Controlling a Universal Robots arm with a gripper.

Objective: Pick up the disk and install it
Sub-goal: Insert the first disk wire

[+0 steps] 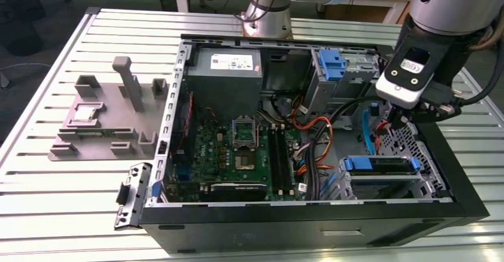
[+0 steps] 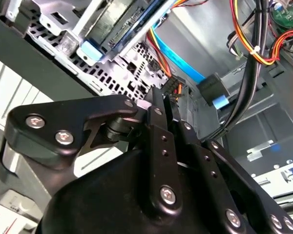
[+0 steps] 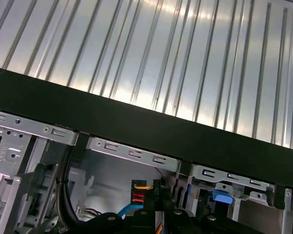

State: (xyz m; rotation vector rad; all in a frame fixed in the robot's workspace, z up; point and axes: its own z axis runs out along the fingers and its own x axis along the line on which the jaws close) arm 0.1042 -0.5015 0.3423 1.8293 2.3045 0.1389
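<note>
- Exterior view, left side: a grey fixture (image 1: 110, 126) sits on the slatted counter (image 1: 47, 215).
- Centre: the open computer case (image 1: 315, 220) shows its motherboard (image 1: 236, 150).
- Toward that view's right: the disk (image 1: 381, 165), blue-railed, lies in the drive cage (image 1: 429, 182) inside the case.
- Farther right: the hand (image 1: 388, 122) hangs near the disk without touching it; it looks nearly closed on something thin, though its tips are dim.
</note>
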